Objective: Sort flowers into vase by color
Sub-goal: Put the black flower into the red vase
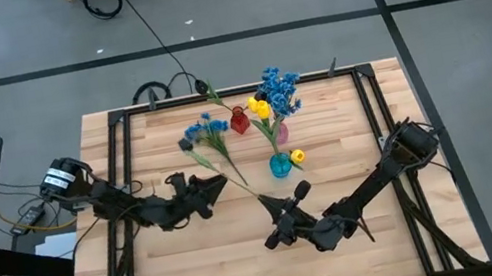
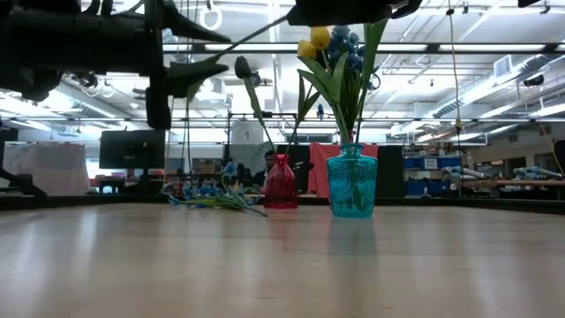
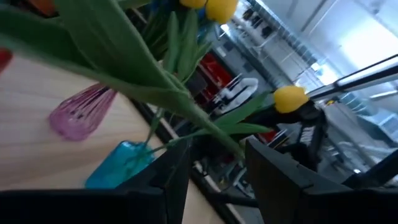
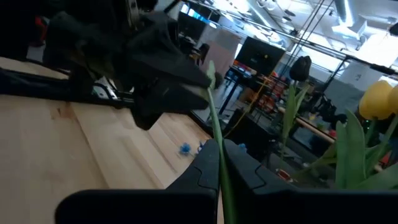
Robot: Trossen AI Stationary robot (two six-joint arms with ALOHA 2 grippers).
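A flower's thin green stem [image 4: 214,118] runs from my right gripper [image 4: 217,163] up-left to my left gripper [image 3: 217,155]; its dark bloom shows just past the left gripper. My right gripper [image 1: 277,222], at the table's middle front, is shut on the stem. My left gripper [image 1: 220,183] is open, its fingers on either side of the stem and leaves [image 3: 186,106]. The teal vase [image 1: 279,165] holds yellow buds [image 1: 297,156]. The pink vase [image 1: 281,134] holds a blue spray [image 1: 280,89]. The red vase [image 2: 280,181] holds a dark bloom [image 2: 243,66]. My right gripper pinches the green stem [image 4: 219,155] between its two fingers, which lie along it and point toward the left gripper. The stem is lifted clear of the table and runs about level out of the fingers. I cannot tell whether my left gripper touches the stem.
A second blue spray [image 1: 206,128] lies flat on the table left of the red vase, its stem toward my right gripper. The three vases stand close together at the table's middle far side. Bare wood [image 1: 208,267] lies toward the near edge.
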